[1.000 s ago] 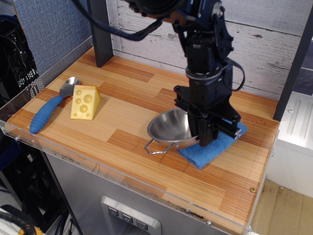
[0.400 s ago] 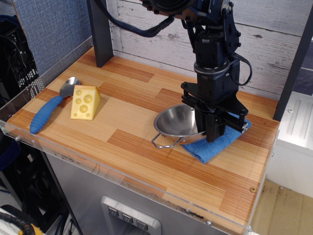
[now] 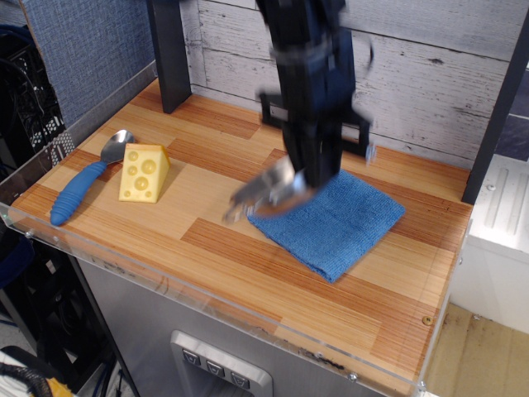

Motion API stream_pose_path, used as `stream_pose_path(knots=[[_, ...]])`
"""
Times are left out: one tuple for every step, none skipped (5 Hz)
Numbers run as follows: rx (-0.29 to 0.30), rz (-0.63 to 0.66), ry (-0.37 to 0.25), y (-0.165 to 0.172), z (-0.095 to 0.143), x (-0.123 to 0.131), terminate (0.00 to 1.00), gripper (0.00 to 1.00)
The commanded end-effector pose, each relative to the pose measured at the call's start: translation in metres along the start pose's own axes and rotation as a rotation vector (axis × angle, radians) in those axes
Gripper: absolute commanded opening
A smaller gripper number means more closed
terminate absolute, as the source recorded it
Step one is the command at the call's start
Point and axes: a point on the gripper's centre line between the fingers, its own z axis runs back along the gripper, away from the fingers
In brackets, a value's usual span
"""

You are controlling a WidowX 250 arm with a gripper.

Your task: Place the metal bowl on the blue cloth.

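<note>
Metal bowl (image 3: 269, 192) blurred at blue cloth (image 3: 331, 222) edge.

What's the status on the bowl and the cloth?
Gripper shut on bowl, blurred in motion. Bowl tilted at the cloth's left edge, not set down flat. Cheese and spoon far left, clear.

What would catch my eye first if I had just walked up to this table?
Probably the black robot arm in the middle, its gripper holding a tilted, motion-blurred metal bowl above the left corner of a blue cloth spread flat on the wooden table. Next, the bright yellow cheese wedge at the left, with a blue-handled spoon lying beside it.
</note>
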Motion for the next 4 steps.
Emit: stream_pose_path(knots=[[-0.059,-0.017,-0.061,-0.004,0.017,0.036,0.00,0.00],[-0.037,-0.032,-0.015,-0.009,-0.005,0.040,0.00,0.00],[0.019,-0.042,0.054,-0.004,-0.033,0.028,0.00,0.00],[0.085,-0.038,0.112,0.010,-0.055,0.012,0.00,0.00]])
